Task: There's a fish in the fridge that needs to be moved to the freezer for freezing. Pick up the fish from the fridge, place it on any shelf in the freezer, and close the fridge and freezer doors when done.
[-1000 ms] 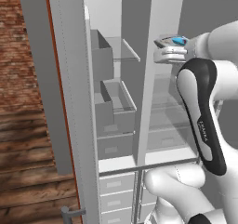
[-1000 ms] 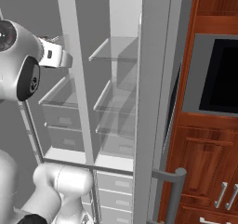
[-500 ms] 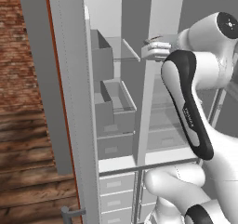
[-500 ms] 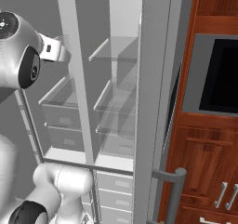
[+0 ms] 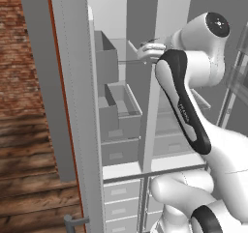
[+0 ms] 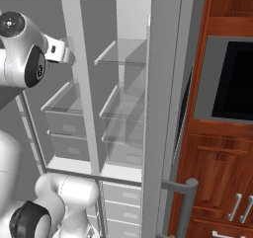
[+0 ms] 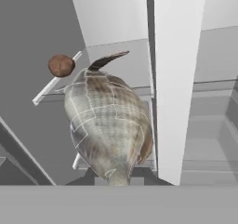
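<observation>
The fish [image 7: 109, 125], pale grey-brown with a dark tail, hangs close in front of the hand camera, and my gripper [image 7: 118, 176] is shut on it. In the left base view my gripper [image 5: 144, 52] is high up in front of the white divider [image 5: 150, 121], with the freezer bins [image 5: 121, 111] to its left. From the right base view my gripper [image 6: 69, 57] is just left of that divider; the fridge glass shelves [image 6: 123, 52] lie to its right. Both doors stand open: the freezer door [image 5: 68, 82] and the fridge door [image 6: 165, 108].
A small brown round thing [image 7: 60, 65] sits by a glass shelf edge [image 7: 56, 83] beyond the fish. A brick wall [image 5: 19, 82] stands left of the unit. Wooden cabinets with a dark oven [image 6: 232, 84] stand to its right. Grey drawers [image 5: 121, 191] run below.
The arm has swung left with the fish still held, from in front of the fridge shelves to the divider by the freezer. The doors have not moved.
</observation>
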{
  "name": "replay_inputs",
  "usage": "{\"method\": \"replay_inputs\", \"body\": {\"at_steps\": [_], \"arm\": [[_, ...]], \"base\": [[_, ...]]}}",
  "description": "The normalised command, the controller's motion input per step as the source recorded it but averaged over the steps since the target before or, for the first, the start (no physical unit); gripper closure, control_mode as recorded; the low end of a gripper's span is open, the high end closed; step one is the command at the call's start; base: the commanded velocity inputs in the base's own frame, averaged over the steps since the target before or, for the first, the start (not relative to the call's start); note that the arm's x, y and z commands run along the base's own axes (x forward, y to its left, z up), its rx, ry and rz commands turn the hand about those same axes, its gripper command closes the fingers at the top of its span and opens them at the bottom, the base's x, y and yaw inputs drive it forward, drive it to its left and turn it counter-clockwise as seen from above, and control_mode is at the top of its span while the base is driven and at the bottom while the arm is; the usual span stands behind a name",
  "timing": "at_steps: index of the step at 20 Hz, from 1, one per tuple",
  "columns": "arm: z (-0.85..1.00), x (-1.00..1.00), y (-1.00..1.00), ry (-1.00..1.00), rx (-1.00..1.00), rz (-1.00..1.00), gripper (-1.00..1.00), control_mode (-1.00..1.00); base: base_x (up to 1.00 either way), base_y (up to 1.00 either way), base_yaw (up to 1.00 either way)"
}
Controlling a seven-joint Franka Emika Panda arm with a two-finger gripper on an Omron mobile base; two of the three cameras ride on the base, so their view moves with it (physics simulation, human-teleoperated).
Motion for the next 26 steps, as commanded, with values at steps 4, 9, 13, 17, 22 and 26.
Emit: {"method": "replay_inputs", "body": {"at_steps": [4, 9, 13, 17, 22, 26], "arm": [[-0.11, 0.31, 0.13, 0.0, 0.0, 0.0, 1.0, -1.0], [-0.18, 0.37, 0.26, 0.0, 0.0, 0.0, 1.0, -1.0], [-0.04, 0.38, 0.04, 0.0, 0.0, 0.01, 1.0, -1.0], [-0.05, 0.38, 0.1, 0.0, 0.0, 0.0, 1.0, -1.0], [-0.01, 0.38, 0.07, 0.0, -0.01, 0.0, 1.0, -1.0], [0.0, 0.26, 0.19, 0.0, -0.02, 0.0, 1.0, -1.0]], "base": [[0.0, 0.0, 0.0], [0.0, 0.0, 0.0], [0.0, 0.0, 0.0], [0.0, 0.0, 0.0], [0.0, 0.0, 0.0], [0.0, 0.0, 0.0]]}}
